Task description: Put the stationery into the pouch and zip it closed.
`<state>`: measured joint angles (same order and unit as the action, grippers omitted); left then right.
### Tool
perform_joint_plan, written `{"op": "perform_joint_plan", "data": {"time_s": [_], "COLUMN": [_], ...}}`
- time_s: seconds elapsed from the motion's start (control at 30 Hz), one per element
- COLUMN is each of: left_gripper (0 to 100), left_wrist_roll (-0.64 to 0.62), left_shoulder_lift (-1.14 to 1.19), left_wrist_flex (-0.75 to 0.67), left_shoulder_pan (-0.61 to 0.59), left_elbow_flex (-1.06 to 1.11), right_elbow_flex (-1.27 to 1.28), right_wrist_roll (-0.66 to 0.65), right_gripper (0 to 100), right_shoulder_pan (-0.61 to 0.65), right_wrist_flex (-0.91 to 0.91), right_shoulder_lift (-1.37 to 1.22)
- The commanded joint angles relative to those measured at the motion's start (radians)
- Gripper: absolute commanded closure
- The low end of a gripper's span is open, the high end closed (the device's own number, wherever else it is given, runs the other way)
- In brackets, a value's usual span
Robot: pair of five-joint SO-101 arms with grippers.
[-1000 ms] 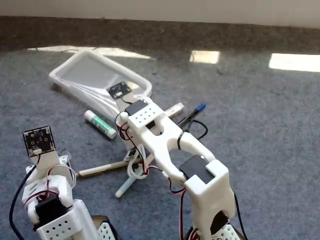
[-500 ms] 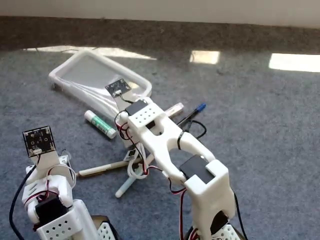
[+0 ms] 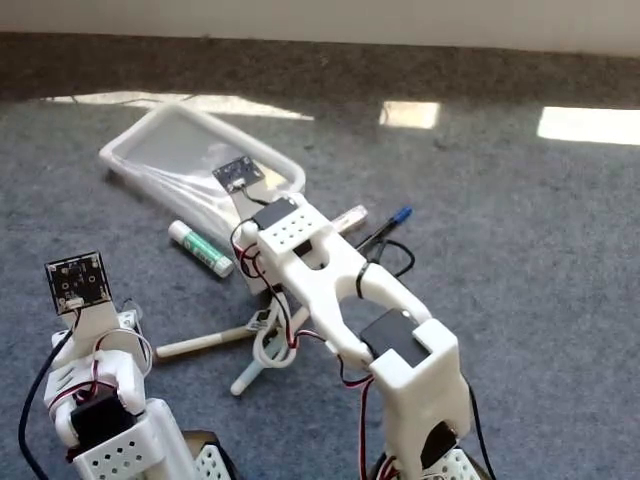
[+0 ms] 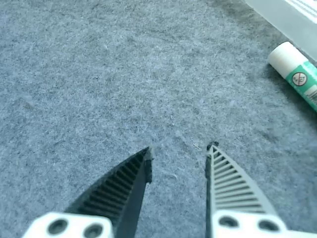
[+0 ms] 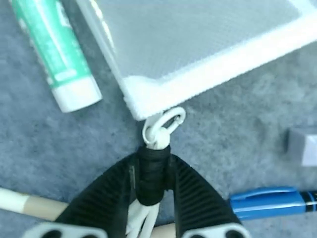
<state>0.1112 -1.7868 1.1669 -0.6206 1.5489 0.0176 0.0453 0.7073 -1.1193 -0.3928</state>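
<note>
A white mesh pouch (image 3: 190, 160) lies on the grey carpet, and its corner (image 5: 148, 99) carries a white clasp (image 5: 162, 126) on a black zipper pull (image 5: 152, 173). My right gripper (image 5: 152, 159) is shut on that pull, right at the pouch's corner. A green and white glue stick (image 3: 200, 248) lies beside the pouch, and in the right wrist view the glue stick (image 5: 54, 49) is close by. My left gripper (image 4: 178, 151) is open over bare carpet, a short way from the glue stick (image 4: 297, 74). The left arm (image 3: 90, 330) stands at the near left.
A beige pen (image 3: 205, 342) and a white pen (image 3: 250, 375) lie under the right arm (image 3: 330, 280). A blue pen (image 3: 385, 228) and a small pale block (image 3: 350, 217) lie to its right. The blue pen (image 5: 270, 201) is near the right gripper. Open carpet extends to the right.
The right arm has shifted slightly, the pouch has moved a little with it, and the beige pen has turned slightly. The left arm has not moved.
</note>
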Motion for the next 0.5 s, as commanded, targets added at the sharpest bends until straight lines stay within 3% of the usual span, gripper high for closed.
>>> {"op": "perform_joint_plan", "data": {"time_s": [0.0, 0.17, 0.47], "left_gripper": [82, 82, 76], "left_wrist_roll": [-0.005, -0.008, -0.054], "left_shoulder_lift": [-0.002, -0.002, -0.002], "left_wrist_flex": [-0.023, -0.017, 0.031], "left_shoulder_pan": [-0.018, -0.019, -0.012], "left_elbow_flex": [-0.016, -0.062, -0.087], "right_elbow_flex": [-0.074, -0.084, 0.076], "right_wrist_roll": [-0.020, -0.233, -0.242], "right_gripper": [99.4, 99.4, 99.4], "right_shoulder_pan": [-0.008, -0.010, -0.022], "right_wrist_flex": [-0.054, -0.128, -0.053], "right_shoulder_lift": [0.050, 0.162, 0.366]}}
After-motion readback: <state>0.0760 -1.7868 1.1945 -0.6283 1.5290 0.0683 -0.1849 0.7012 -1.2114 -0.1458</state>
